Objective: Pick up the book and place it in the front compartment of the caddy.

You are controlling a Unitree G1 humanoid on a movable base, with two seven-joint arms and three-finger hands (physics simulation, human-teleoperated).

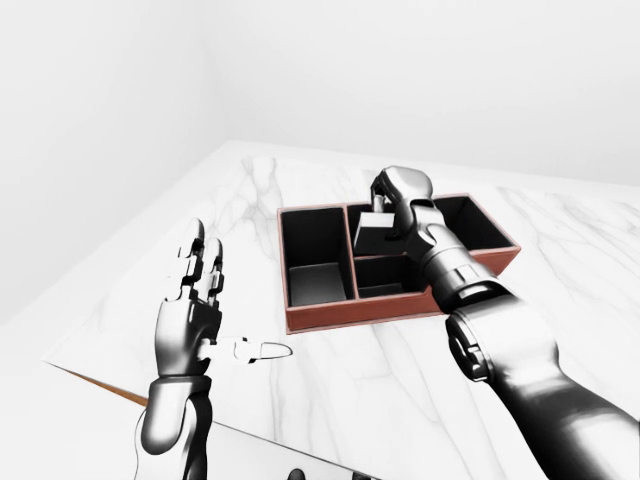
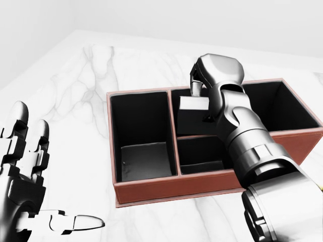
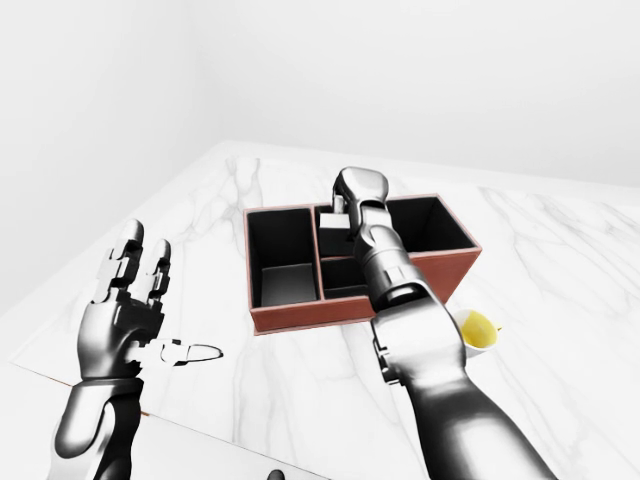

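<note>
The left robot hand stands nearest the camera at the head view's lower left, fingers spread wide and upright, holding nothing, well apart from the caddy. Beyond it on the marble surface, the right robot hand reaches over the caddy's middle and grips the dark book by its upper edge, fingers closed on it. The book hangs directly below that hand, its long axis close to upright, its lower part inside the upper middle compartment just above the divider. Whether it rests on the compartment floor is hard to tell. The small compartment nearer the camera lies just below it in the view.
</note>
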